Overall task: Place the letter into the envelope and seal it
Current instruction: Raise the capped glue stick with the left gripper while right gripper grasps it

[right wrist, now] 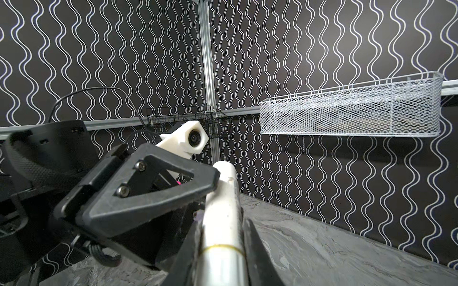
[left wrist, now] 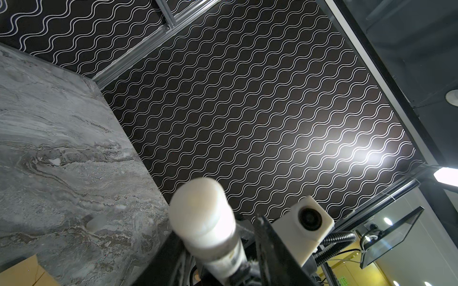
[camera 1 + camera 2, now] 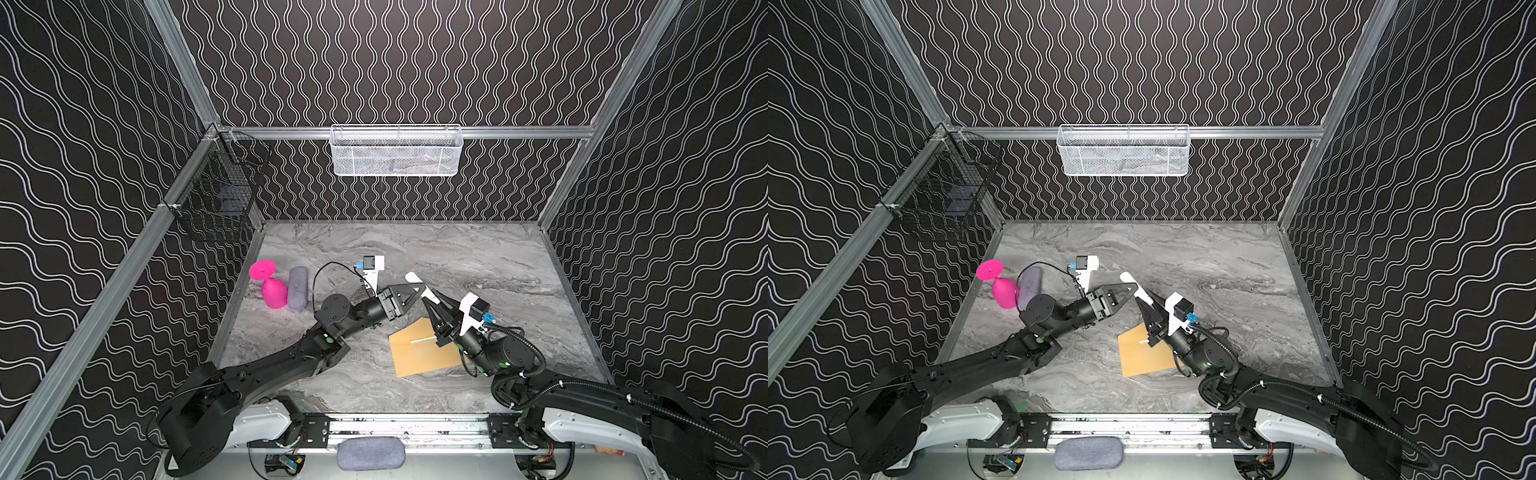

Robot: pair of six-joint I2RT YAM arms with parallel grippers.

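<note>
- The right gripper [image 3: 434, 300] is closed on a white tube [image 3: 415, 279] and holds it tilted above the table [image 3: 498, 257].
- The left gripper [image 3: 419, 287] is at the cap end of this tube. One finger [image 1: 173, 195] touches the tube, but we cannot tell if the jaws grip it.
- The envelope [image 3: 419, 357] lies flat on the table, partly under the right gripper.
- A thin pale strip [image 3: 422, 340] shows on the envelope; we cannot tell what it is.
- A pink glass [image 3: 272, 291] stands upside down near the left wall, just beside a grey case [image 3: 297, 289].
</note>
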